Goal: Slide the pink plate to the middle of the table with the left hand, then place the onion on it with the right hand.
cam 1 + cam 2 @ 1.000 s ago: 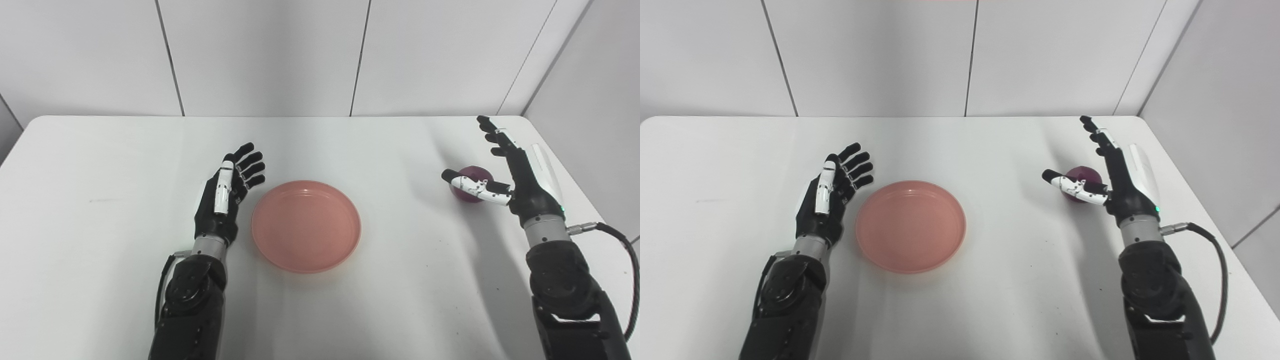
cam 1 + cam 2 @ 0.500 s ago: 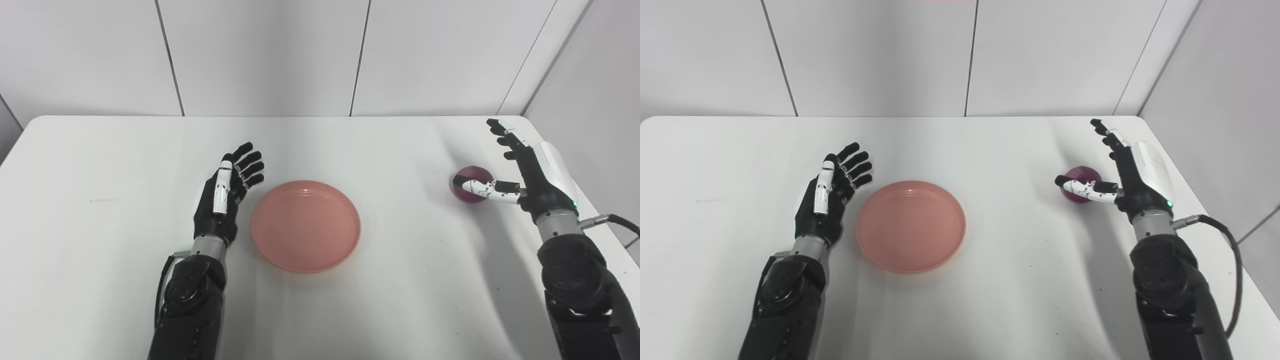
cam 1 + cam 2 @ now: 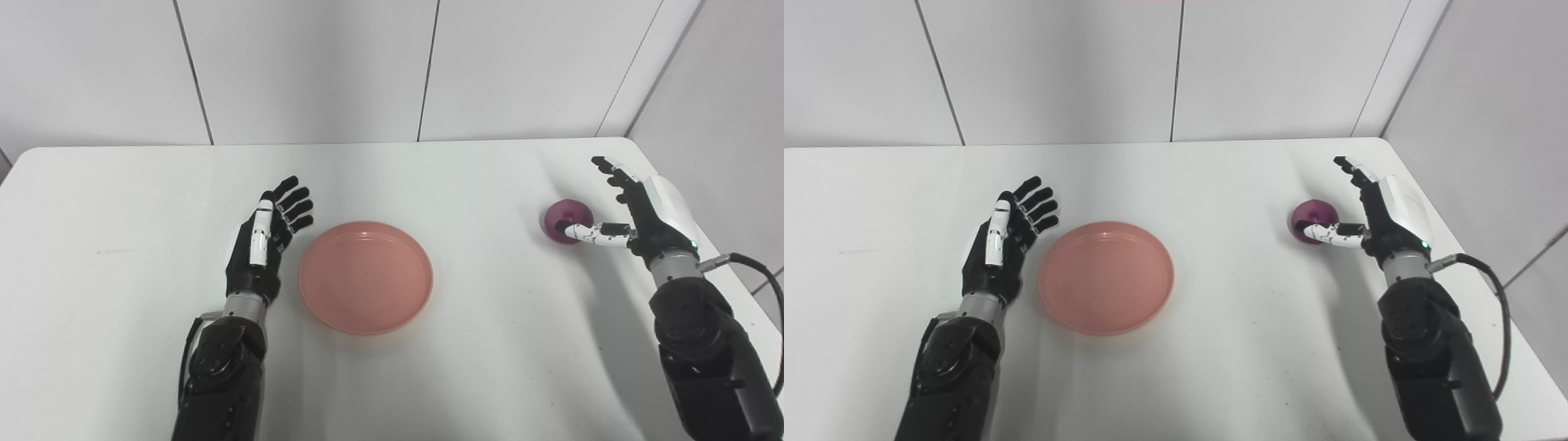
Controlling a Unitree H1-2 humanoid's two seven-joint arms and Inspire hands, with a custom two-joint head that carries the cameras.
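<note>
A white worktop fills the lower part of the scene, with pale wall panels rising behind it and along the right side. Toward the left, a black arm comes up from the bottom edge and ends in the left hand, which sits just beside the left rim of the plate without clearly touching it. This hand is open: its palm faces right toward the plate, its dark fingers are spread and point away from the robot, and it holds nothing. A white strip runs along its thumb. Next comes the pink plate, round, shallow and with a raised rim, lying flat near the middle of the worktop with nothing on it. Well to the right of the plate, near the far right corner of the worktop, sits the onion, a small dark purple ball resting on the surface. The right hand is close against the onion's right side, its arm coming in from the bottom right with a black cable looping off the wrist. This hand is also open: its fingers are extended up and away, apart from one another, while the white thumb reaches left across the near side of the onion. Whether the thumb touches it cannot be told; the hand has not closed on it.
</note>
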